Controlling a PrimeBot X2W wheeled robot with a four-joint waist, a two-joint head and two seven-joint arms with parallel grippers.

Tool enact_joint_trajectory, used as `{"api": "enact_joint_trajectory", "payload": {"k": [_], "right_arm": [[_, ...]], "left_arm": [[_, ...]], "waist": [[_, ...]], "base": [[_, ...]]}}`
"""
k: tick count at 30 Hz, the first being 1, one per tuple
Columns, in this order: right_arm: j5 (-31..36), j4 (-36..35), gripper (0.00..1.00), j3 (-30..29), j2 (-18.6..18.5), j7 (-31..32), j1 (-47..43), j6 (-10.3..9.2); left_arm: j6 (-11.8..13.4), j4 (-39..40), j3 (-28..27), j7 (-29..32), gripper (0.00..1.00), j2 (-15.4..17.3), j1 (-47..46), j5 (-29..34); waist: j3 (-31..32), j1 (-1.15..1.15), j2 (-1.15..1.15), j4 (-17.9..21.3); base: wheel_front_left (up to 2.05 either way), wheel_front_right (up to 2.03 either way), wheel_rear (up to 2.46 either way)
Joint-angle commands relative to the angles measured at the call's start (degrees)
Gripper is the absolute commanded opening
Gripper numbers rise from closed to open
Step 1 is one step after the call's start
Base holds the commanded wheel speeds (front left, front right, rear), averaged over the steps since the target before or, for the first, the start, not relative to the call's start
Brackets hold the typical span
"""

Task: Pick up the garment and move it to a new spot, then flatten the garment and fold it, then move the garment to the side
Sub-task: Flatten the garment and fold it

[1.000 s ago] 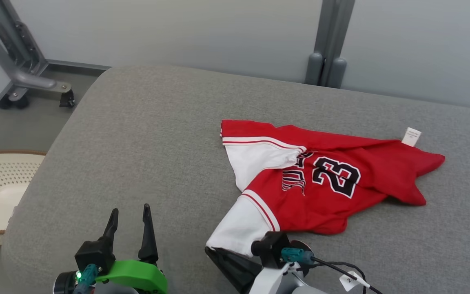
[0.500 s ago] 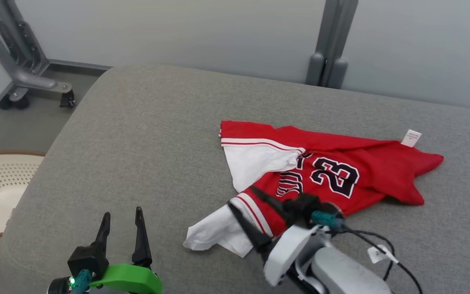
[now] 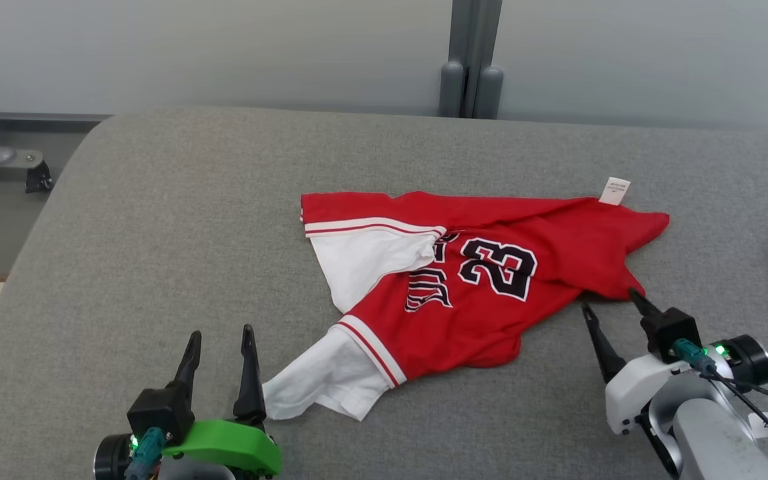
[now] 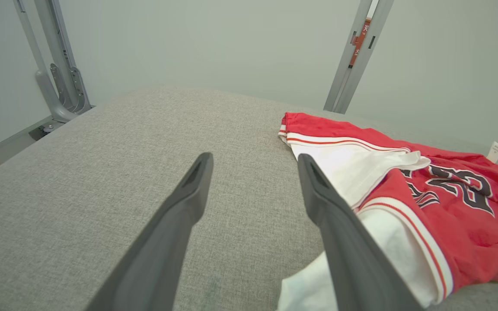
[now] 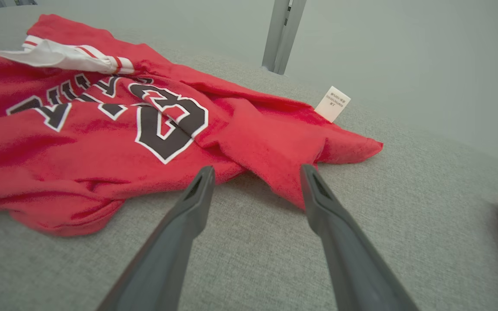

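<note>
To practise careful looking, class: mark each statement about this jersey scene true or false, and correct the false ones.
1. The red jersey bears the number 23. True.
2. The right claw is clamped on the jersey. False: it is open and holds nothing.
3. A white label sticks out at the jersey's far edge. True.
4. The left claw is shut. False: it is open, beside the white sleeve.
5. The jersey lies on a wooden table. False: it lies on a grey upholstered surface.
</note>
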State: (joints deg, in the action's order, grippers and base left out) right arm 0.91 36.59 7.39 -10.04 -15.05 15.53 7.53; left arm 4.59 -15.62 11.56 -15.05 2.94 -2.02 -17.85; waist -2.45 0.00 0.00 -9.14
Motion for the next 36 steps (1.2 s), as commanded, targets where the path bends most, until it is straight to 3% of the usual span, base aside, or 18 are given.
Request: {"api": "enact_joint_trajectory", "payload": {"k": [1,11,12,13,14,19,22,36], "right_arm": [[2.02,0.84,1.0,-1.26,-0.43,-0.16,1.65,-0.09],[10.7,9.77,1.0,-7.33,-1.48,-0.17,9.57,-0.09],[11.0,10.43,0.67,-7.83,-1.34,-0.17,10.14,-0.09],[11.38,10.95,0.27,-8.27,-1.32,-0.17,10.49,-0.09],[11.8,11.42,0.0,-8.64,-1.2,-0.17,10.77,-0.09],[11.44,8.78,0.0,-9.75,-0.59,-0.17,10.69,-0.09],[10.49,3.67,0.0,-9.46,-0.1,-0.17,8.36,-0.1],[10.14,-33.34,0.0,-8.72,2.83,0.34,-10.13,-0.1]], "left_arm": [[0.02,0.06,0.18,-0.17,1.0,0.05,-1.41,0.05],[-0.22,0.06,-0.84,-0.18,1.0,0.06,-4.03,1.46],[-0.31,0.0,-1.02,-0.17,1.0,0.05,-4.08,1.58],[-0.36,-0.07,-1.16,-0.18,1.0,0.05,-4.11,1.66],[-0.39,-0.17,-1.32,-0.17,1.0,0.05,-4.05,1.67],[-0.2,-0.41,-1.57,-0.18,1.0,0.03,-3.3,1.77],[-0.23,-0.55,-1.64,-0.18,1.0,0.03,-2.48,1.63],[0.61,0.01,-3.85,-0.17,1.0,0.04,1.33,1.28]], "waist": [[-2.63,0.0,0.0,0.13],[-7.44,0.0,0.0,-3.15],[-7.48,0.0,0.0,-3.26],[-7.44,0.0,0.0,-3.29],[-7.26,0.0,0.0,-3.26],[-5.67,0.0,0.0,-2.01],[-4.35,0.0,0.0,-0.56],[2.73,0.0,0.0,6.26]], "base": [[0.0,0.0,0.0],[0.0,0.0,0.0],[0.0,0.0,0.0],[0.0,0.0,0.0],[0.0,0.0,0.0],[0.0,0.0,0.0],[0.0,0.0,0.0],[0.0,0.0,0.0]]}}
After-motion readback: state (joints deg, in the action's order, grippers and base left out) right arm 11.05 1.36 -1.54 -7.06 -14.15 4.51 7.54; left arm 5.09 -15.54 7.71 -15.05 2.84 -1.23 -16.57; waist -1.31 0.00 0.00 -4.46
